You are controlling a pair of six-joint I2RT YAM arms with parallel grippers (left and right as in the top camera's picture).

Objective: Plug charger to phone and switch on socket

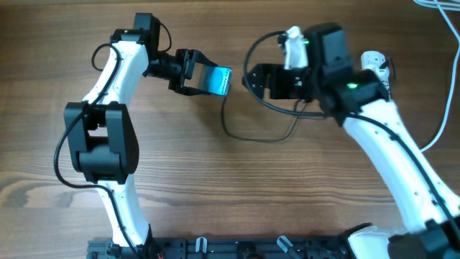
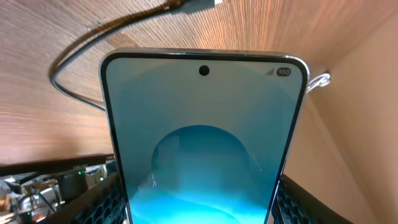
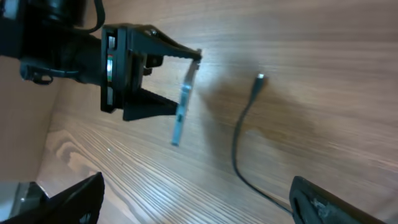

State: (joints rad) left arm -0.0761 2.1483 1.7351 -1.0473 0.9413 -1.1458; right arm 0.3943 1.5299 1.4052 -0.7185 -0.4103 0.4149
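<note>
My left gripper (image 1: 205, 78) is shut on the phone (image 1: 218, 80) and holds it above the table, tilted up. Its light-blue screen with a teal oval fills the left wrist view (image 2: 205, 143). In the right wrist view the phone shows edge-on (image 3: 182, 109). The charger, a thin black cable (image 1: 259, 138), curves over the table below the phone. Its connector tip (image 3: 259, 78) lies loose on the wood to the phone's right. My right gripper (image 1: 253, 79) is open and empty, facing the phone, with the cable (image 3: 238, 155) well below its fingers (image 3: 199, 205). The white socket (image 1: 374, 65) is mostly hidden behind the right arm.
A thin white cord (image 1: 447, 101) runs along the table's right side. The cable and its plug end also show at the top of the left wrist view (image 2: 81, 50). The arm bases stand at the front edge.
</note>
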